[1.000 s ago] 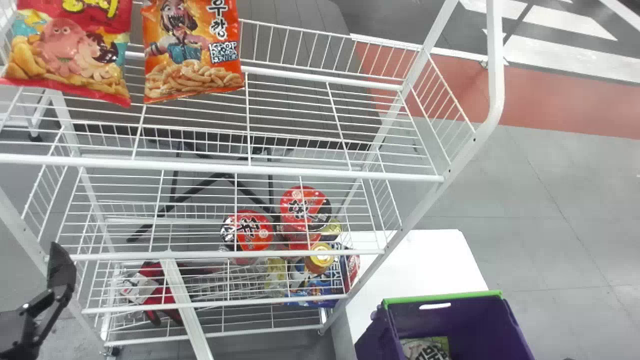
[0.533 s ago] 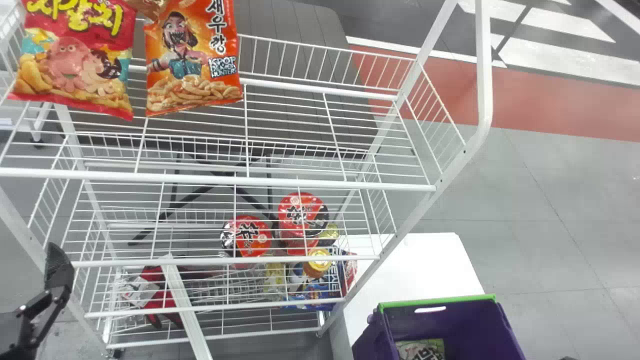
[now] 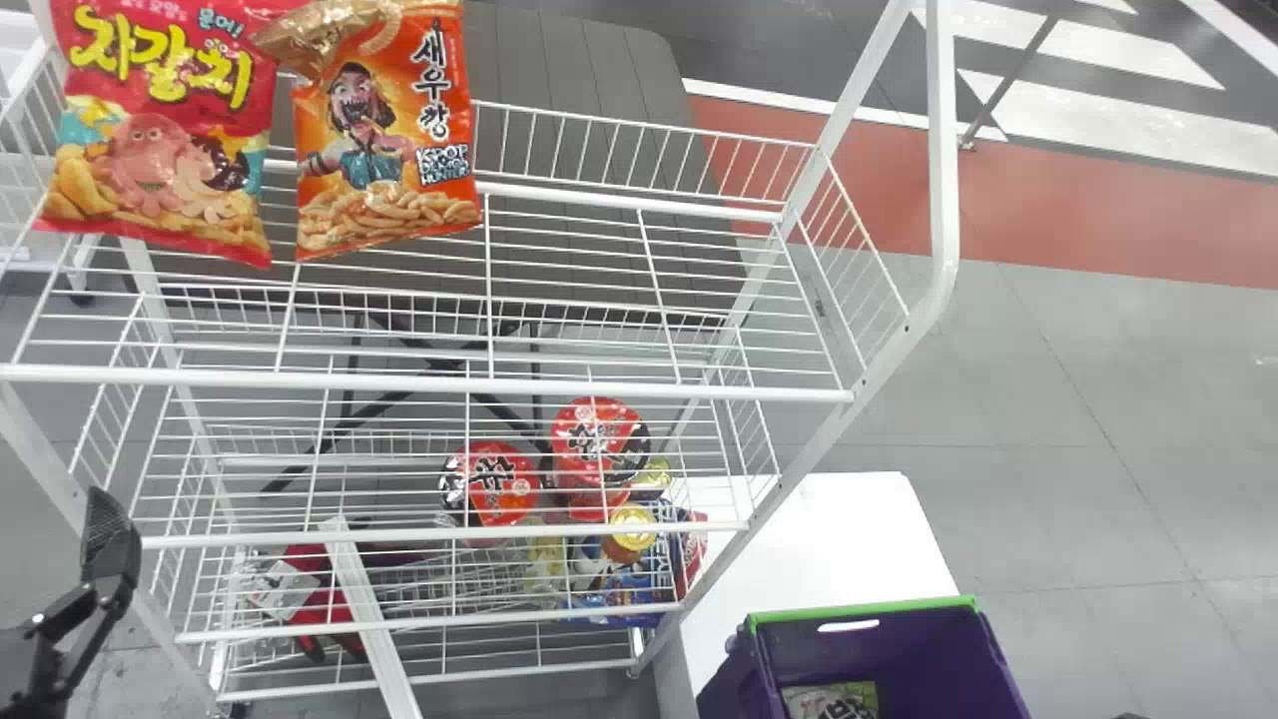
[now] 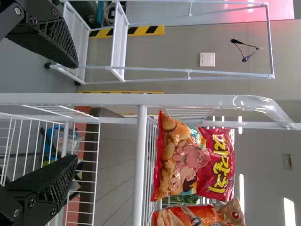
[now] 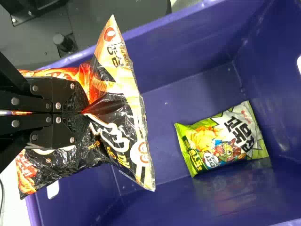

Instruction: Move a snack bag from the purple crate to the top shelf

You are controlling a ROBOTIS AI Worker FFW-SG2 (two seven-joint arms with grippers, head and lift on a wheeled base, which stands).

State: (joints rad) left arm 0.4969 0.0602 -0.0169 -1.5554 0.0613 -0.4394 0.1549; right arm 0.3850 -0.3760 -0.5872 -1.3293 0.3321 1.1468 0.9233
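Observation:
My left gripper (image 3: 108, 549) is at the head view's left edge, in front of the rack; in the left wrist view the left gripper (image 4: 74, 112) stands open and empty. In the right wrist view my right gripper (image 5: 84, 112) is shut on a black and orange snack bag (image 5: 120, 136), pinching its creased middle above the purple crate (image 5: 188, 35). A green snack bag (image 5: 223, 140) lies on the crate floor. The purple crate (image 3: 899, 654) stands at the head view's bottom right. On the top shelf (image 3: 599, 387), a red bag (image 3: 160, 130) and an orange bag (image 3: 384, 150) stand at the left.
The top shelf's right part is free, within a wire side panel and a curved white post (image 3: 943, 150). Lower shelves hold red cups (image 3: 491, 484) and other packs. A white table (image 3: 819, 539) stands right of the rack, behind the crate.
In the head view the rack and its bags have shifted downward, with the rack's right side and the crate slightly leftward. More of the two upper bags shows. The left gripper has risen a little.

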